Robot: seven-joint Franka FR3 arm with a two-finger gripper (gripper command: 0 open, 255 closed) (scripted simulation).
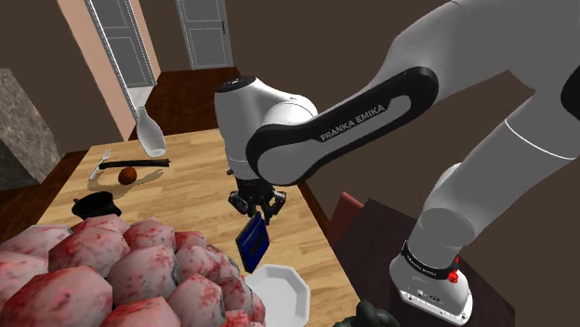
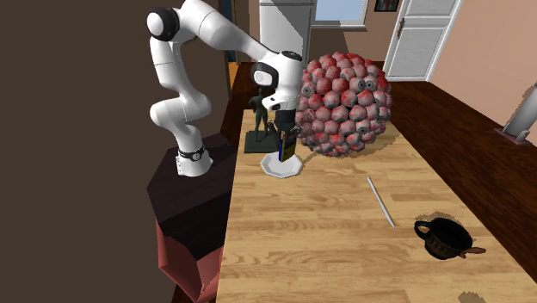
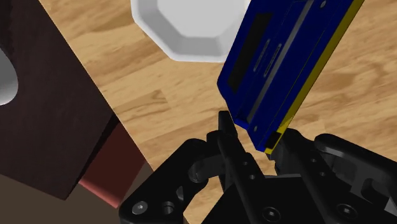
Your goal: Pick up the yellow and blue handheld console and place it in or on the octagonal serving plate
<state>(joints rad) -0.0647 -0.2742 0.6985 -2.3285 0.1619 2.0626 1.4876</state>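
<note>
- Handheld console (image 1: 252,240): blue body, yellow along one edge; clamped by one end between the two black fingers of the gripper (image 1: 254,214).
- Position relative to gripper: hung below the fingertips and pointing away from the hand, tilted rather than plumb in the shoulder view.
- Wrist view: console (image 3: 286,57) reaching out from between the fingers, one finger pressed on the blue face, the other on the yellow-edged side; gripper (image 3: 254,135) closed on that end.
- Height: seemingly carried above the wooden table (image 1: 195,186); contact with the surface not determinable.
- Octagonal plate (image 1: 279,293): white, flat on the table near its edge, just beside the console's lower end toward the shoulder view's lower right.
- Second exterior view: console (image 2: 288,145) directly over the plate (image 2: 282,170) along that line of sight, gripper (image 2: 284,129) above both.
- Wrist view: plate (image 3: 184,25) beyond the console's blue face, bare table between plate and fingers.
- Lumpy red-and-white mass (image 1: 112,269): on the table close to the plate.
- Black cup (image 2: 443,237): well apart, toward the far end of the table.
- Dark box stand (image 2: 194,198): against the table's edge, arm base on top.
</note>
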